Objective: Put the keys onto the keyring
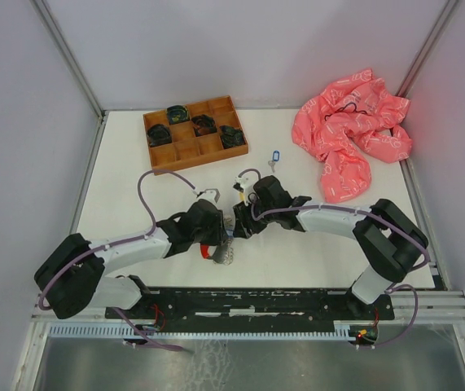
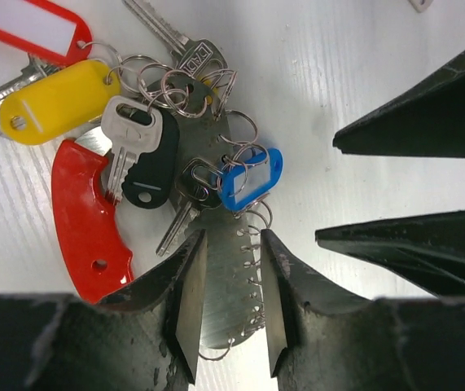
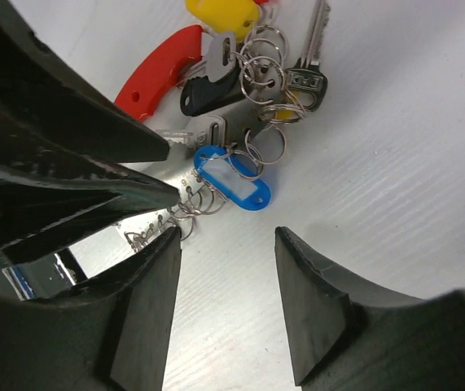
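Observation:
The keyring is a cluster of thin silvery rings at the core of a bunch on the table. A curved red plastic piece and a flat silvery plate edged with small wire loops belong to it. Keys with a yellow tag, a blue tag and a black head hang there. My left gripper is closing its pads over the plate. My right gripper stands open and empty just beside the blue tag. One blue-tagged key lies apart.
A wooden compartment tray with dark items stands at the back left. A crumpled pink bag lies at the back right. A red-framed label tag lies by the bunch. The two grippers meet nose to nose at mid-table.

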Controlling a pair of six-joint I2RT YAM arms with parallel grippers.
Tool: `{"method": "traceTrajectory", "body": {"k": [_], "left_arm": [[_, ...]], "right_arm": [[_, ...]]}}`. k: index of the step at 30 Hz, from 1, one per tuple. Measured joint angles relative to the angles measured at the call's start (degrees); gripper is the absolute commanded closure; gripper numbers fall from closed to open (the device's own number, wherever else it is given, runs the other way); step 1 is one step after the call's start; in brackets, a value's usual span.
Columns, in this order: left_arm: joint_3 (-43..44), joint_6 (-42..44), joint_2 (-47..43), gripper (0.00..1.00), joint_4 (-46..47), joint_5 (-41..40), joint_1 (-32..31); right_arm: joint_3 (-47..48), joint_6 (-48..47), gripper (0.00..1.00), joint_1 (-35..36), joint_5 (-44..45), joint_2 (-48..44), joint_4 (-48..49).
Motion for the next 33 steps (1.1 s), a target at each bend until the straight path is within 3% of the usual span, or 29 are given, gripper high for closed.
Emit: {"method": "traceTrajectory", "body": {"k": [5, 22, 33], "left_arm": [[0.22, 1.07, 1.62, 0.67, 0.42, -0.22, -0.02], [-0.94, 1.01, 2.58, 0.71, 2.34, -0.55, 0.13], [-1.49, 0.98, 2.58, 0.72, 3.45, -0.63, 0.17]], "right_arm": [[0.04, -0.74, 0.51, 0.0, -3.28, 0.59, 1.73], [3.63, -2.1, 0.53, 0.39, -8.46, 7.82, 4.02], [4.74, -4.39, 0.68, 1.18, -10.67, 9.84, 3.89]]}}
